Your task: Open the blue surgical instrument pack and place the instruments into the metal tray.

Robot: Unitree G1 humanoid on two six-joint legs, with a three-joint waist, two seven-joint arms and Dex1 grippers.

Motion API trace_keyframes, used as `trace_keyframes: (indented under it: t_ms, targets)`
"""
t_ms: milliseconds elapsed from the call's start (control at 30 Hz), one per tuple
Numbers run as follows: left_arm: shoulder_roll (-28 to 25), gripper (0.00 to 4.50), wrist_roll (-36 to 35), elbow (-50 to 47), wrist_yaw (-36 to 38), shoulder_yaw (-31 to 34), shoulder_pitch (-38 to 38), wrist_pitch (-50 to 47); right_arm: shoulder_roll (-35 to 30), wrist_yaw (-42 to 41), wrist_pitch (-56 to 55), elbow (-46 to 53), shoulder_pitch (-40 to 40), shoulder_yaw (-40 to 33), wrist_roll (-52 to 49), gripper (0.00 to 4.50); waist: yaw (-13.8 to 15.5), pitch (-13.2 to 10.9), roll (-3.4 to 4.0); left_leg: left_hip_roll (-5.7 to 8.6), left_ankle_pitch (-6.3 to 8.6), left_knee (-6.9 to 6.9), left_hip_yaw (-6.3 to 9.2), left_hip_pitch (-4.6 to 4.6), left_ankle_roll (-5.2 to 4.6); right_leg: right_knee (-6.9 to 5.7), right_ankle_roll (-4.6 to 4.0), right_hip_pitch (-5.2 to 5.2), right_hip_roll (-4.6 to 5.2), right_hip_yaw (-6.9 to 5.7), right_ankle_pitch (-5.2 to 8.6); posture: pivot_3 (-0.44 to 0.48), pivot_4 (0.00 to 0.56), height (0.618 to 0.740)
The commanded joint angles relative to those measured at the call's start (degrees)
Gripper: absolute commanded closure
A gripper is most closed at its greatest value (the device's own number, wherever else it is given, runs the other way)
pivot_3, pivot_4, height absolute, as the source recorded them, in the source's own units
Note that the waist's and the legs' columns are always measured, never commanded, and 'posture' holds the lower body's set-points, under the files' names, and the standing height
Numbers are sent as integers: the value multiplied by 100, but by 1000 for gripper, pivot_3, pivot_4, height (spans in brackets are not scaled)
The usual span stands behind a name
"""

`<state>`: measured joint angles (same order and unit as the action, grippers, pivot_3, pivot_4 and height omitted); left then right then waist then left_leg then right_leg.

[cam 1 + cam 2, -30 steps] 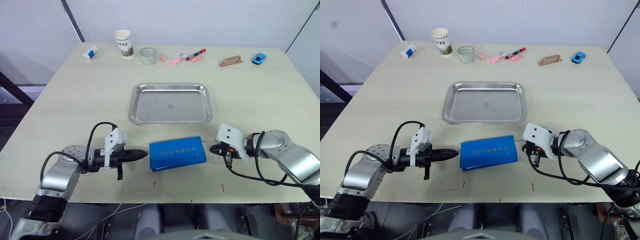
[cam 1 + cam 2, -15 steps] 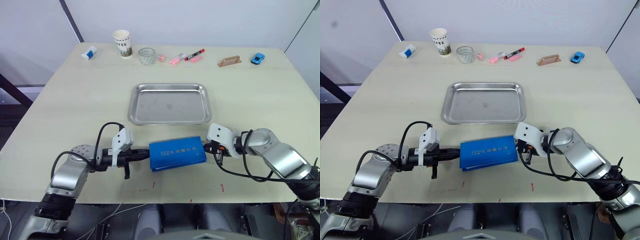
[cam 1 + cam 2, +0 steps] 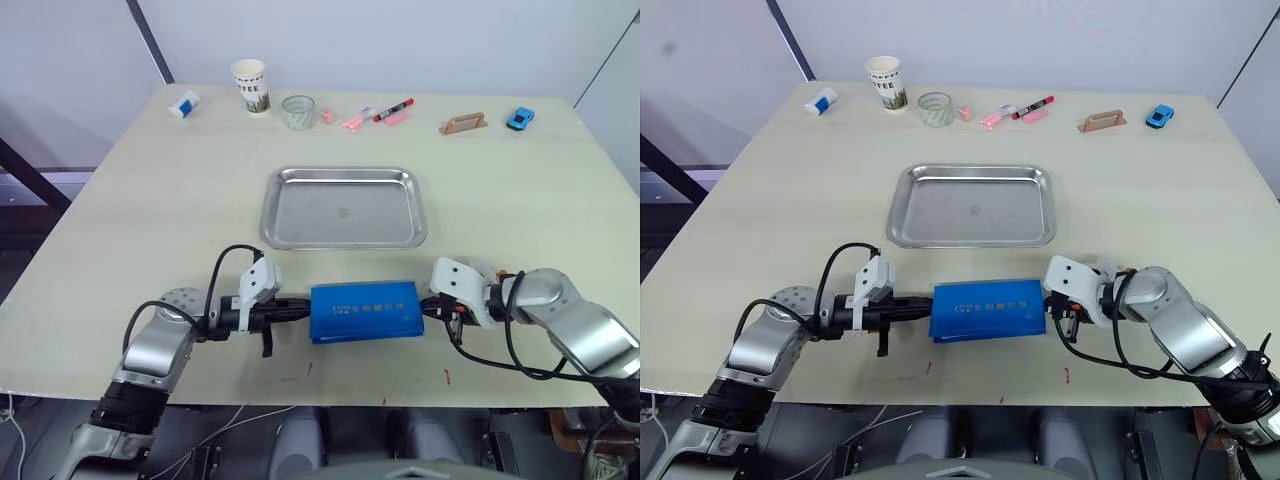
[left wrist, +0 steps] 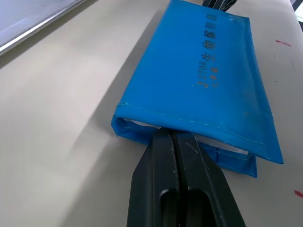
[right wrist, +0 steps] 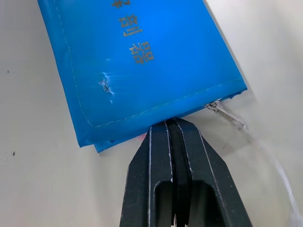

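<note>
The blue surgical instrument pack (image 3: 365, 311) lies folded shut on the table near the front edge, gold print facing up. My left gripper (image 3: 303, 308) is shut, its tips touching the pack's left end (image 4: 208, 80). My right gripper (image 3: 428, 306) is also shut, and its tips (image 5: 171, 123) press against the pack's right end (image 5: 142, 61). The metal tray (image 3: 343, 207) sits empty just beyond the pack. The instruments are hidden.
Along the far edge stand a paper cup (image 3: 250, 86), a glass (image 3: 297, 111), pink and red markers (image 3: 390, 110), a wooden piece (image 3: 462, 124), a blue toy car (image 3: 519, 119) and a small white-blue item (image 3: 183, 104). A white cord (image 5: 227, 116) trails from the pack's corner.
Both grippers have moved inward from either side and now touch the pack's ends. The pack has shifted slightly to the right.
</note>
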<state>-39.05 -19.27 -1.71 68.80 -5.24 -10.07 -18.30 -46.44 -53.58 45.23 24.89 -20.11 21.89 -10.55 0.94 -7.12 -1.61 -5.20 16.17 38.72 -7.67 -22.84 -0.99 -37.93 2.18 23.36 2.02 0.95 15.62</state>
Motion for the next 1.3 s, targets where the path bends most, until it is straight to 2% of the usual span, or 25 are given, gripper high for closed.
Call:
trace_keyframes:
  t_ms: [33, 233, 933, 1133, 1300]
  targets:
    - [128, 4500, -46, -141, 156, -237, -158, 99, -179, -105, 179, 407, 299, -133, -191, 4467, 1, 1, -1, 0, 0, 2, 5, -1, -1, 1, 0, -3, 0, -3, 0, 0, 150, 740]
    - [185, 4500, -6, -175, 248, -409, -166, 162, -369, -85, 252, 637, 627, -345, -268, 4467, -3, 1, -1, 1, 1, 5, 11, 0, -2, 1, 0, -6, 0, -5, 0, 0, 150, 740]
    - [349, 4500, 125, -52, 235, -594, -240, 259, -565, 55, 71, 535, 839, -562, -189, 4467, 6, 1, -1, 3, 2, 14, 22, -1, -4, 3, 0, -16, 0, -11, 0, 0, 150, 740]
    - [309, 4500, 24, 177, 285, -353, -115, 393, -674, 1, -178, 469, 946, -569, -73, 4467, 4, 2, -1, 2, 2, 16, 24, 0, -4, 3, 0, -18, 0, -13, 0, 0, 150, 740]
    - [226, 4500, -334, 254, 461, 4, 127, 513, -742, 1, -414, 495, 1234, -955, -202, 4467, -9, 1, -1, 2, 2, 16, 24, 0, -3, 3, 0, -18, 0, -13, 1, 0, 150, 740]
